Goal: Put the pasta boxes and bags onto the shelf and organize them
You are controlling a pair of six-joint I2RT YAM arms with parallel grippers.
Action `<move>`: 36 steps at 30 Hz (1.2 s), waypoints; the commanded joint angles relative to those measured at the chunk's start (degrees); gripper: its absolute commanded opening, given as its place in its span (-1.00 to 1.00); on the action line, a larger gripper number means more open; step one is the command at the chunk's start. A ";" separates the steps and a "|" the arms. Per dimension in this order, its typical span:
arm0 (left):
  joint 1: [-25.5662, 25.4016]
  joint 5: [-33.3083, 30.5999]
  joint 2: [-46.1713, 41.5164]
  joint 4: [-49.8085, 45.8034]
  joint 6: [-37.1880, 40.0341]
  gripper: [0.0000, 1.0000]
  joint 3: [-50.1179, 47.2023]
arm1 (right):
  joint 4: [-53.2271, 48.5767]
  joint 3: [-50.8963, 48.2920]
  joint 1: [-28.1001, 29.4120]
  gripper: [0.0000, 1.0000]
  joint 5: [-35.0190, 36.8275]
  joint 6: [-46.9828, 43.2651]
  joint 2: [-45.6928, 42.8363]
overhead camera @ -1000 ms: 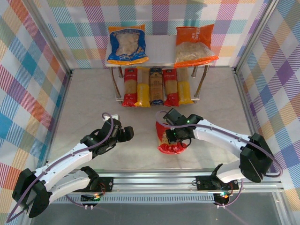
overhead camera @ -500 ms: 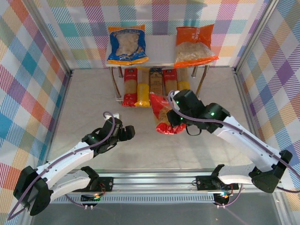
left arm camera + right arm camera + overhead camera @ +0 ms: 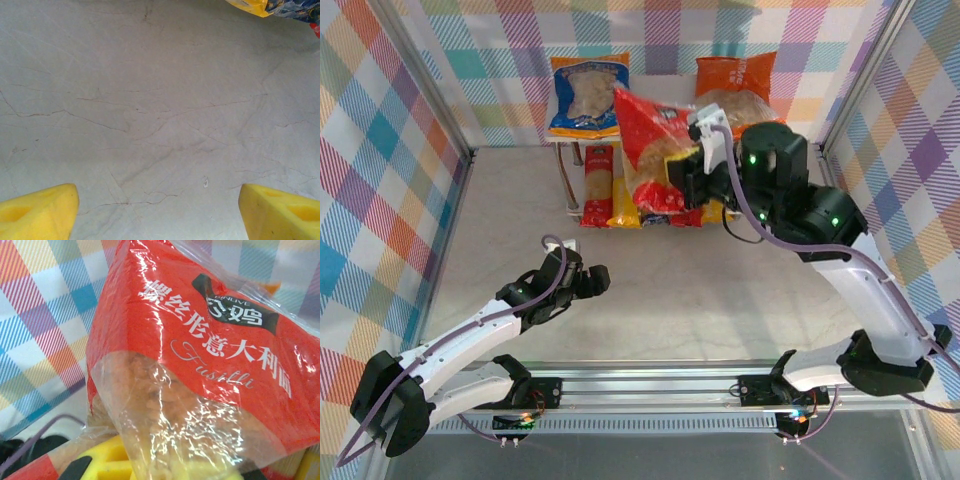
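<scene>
The red pillow-shaped plastic bag of fusilli [image 3: 648,150] [image 3: 200,365] hangs in the air over the middle of the pale two-tier shelf [image 3: 666,92]. The right gripper [image 3: 690,172] is clenched on its right edge. It is probably carried this high to clear the top board and reach the gap between the blue bag [image 3: 588,95] and the orange bag [image 3: 735,85]. Its long axis runs far to near, red printed end far and clear window near. The left gripper [image 3: 595,280] [image 3: 160,215] hangs released above the bare grey tabletop [image 3: 150,100], holding nothing.

White arms [image 3: 455,350], black joints [image 3: 775,160], purple cables [image 3: 552,240], seemingly foam yellow pads [image 3: 35,212].
</scene>
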 commanded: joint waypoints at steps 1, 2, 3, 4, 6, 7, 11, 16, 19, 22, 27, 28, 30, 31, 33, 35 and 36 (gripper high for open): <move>0.50 0.28 -0.52 0.48 0.12 0.66 1.48 | 11.99 7.90 -0.63 -1.00 2.15 -10.18 4.86; 0.50 0.34 -0.69 0.26 0.18 0.66 1.57 | 12.34 10.57 -1.07 -1.00 2.32 -11.77 7.09; 0.50 0.14 -1.00 0.00 0.36 0.67 1.58 | 12.39 13.50 -1.58 -1.00 2.54 -13.13 9.45; 0.50 -0.02 -1.27 -0.25 0.37 0.66 1.58 | 12.18 16.13 -2.00 -1.00 2.94 -14.11 11.43; 0.50 -0.52 -2.09 -0.61 0.45 0.66 1.25 | 12.17 21.58 -2.98 -1.00 4.26 -16.20 16.02; 0.50 -0.66 -2.42 -0.78 0.53 0.67 1.14 | 12.39 23.56 -3.44 -1.00 4.68 -16.84 17.72; 0.66 -1.24 -3.16 -1.67 0.84 0.67 0.79 | 13.32 31.54 -6.23 -1.00 5.22 -17.50 24.49; 0.94 -1.59 -3.76 -2.45 1.15 0.67 0.67 | 13.90 38.59 -9.73 -1.00 6.79 -18.10 30.64; 1.09 -1.90 -4.02 -2.84 1.41 0.68 0.64 | 15.18 38.72 -12.16 -1.00 6.06 -17.37 32.12; 1.29 -2.07 -4.14 -2.84 1.50 0.68 0.61 | 15.83 39.01 -14.49 -1.00 4.13 -16.35 33.97; 1.46 -2.11 -4.19 -3.01 1.36 0.68 0.52 | 15.84 40.38 -16.40 -1.00 2.77 -16.72 37.52; 1.46 -2.10 -4.31 -3.03 1.33 0.68 0.39 | 15.92 40.44 -16.56 -1.00 2.70 -17.02 38.16; 1.54 -2.31 -4.40 -3.19 1.34 0.68 0.31 | 16.01 40.68 -16.85 -1.00 2.97 -17.61 39.30; 1.60 -2.36 -4.48 -3.28 1.33 0.68 0.26 | 16.19 40.77 -16.95 -1.00 3.20 -17.91 39.85; 1.68 -2.37 -4.50 -3.36 1.33 0.68 0.26 | 16.61 40.95 -17.30 -1.00 3.94 -18.40 40.87; 1.81 -2.37 -4.50 -3.44 1.39 0.68 0.19 | 16.57 41.19 -17.80 -1.00 4.26 -18.48 41.70; 1.86 -2.41 -4.50 -3.44 1.38 0.68 0.17 | 16.26 41.19 -18.00 -1.00 4.26 -18.30 41.94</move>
